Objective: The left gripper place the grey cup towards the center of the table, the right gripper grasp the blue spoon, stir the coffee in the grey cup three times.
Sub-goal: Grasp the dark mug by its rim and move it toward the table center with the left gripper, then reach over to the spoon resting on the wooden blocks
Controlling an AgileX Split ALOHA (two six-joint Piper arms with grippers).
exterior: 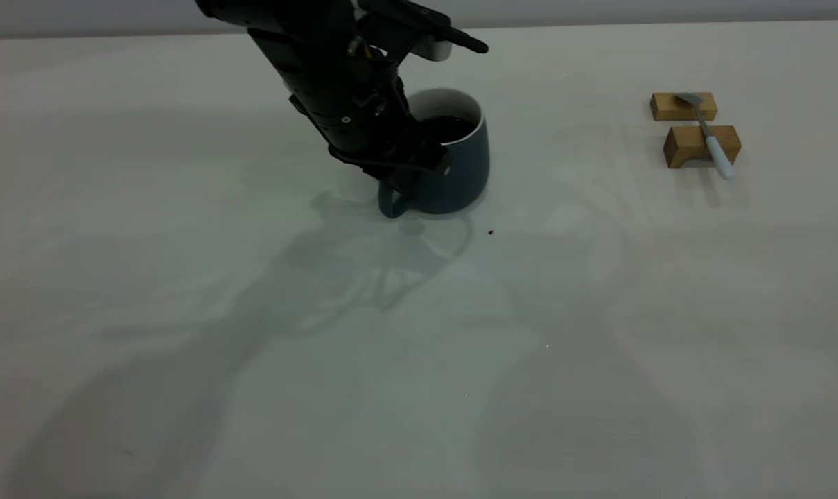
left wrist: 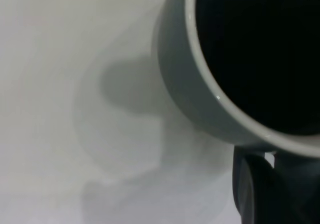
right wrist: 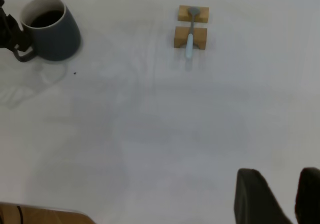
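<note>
The grey cup (exterior: pixel 464 170) stands upright on the table (exterior: pixel 419 360), near the middle at the back, with dark coffee (exterior: pixel 452 127) inside. My left gripper (exterior: pixel 399 186) reaches down from above and is shut on the cup's loop handle. In the left wrist view the cup's wall (left wrist: pixel 182 84) and the coffee (left wrist: pixel 260 49) fill the right side of the picture, with one black finger (left wrist: pixel 247 189) by the handle. The blue spoon (exterior: pixel 711 136) lies across two wooden blocks at the far right. My right gripper (right wrist: pixel 292 196) hangs open high over the table, far from the spoon (right wrist: pixel 190 35) and the cup (right wrist: pixel 56 34).
Two small wooden blocks (exterior: pixel 701 144) (exterior: pixel 683 106) carry the spoon, bowl on the far one. A tiny dark speck (exterior: pixel 491 232) lies just in front of the cup. A brown wooden edge (right wrist: pixel 40 216) shows at a corner of the right wrist view.
</note>
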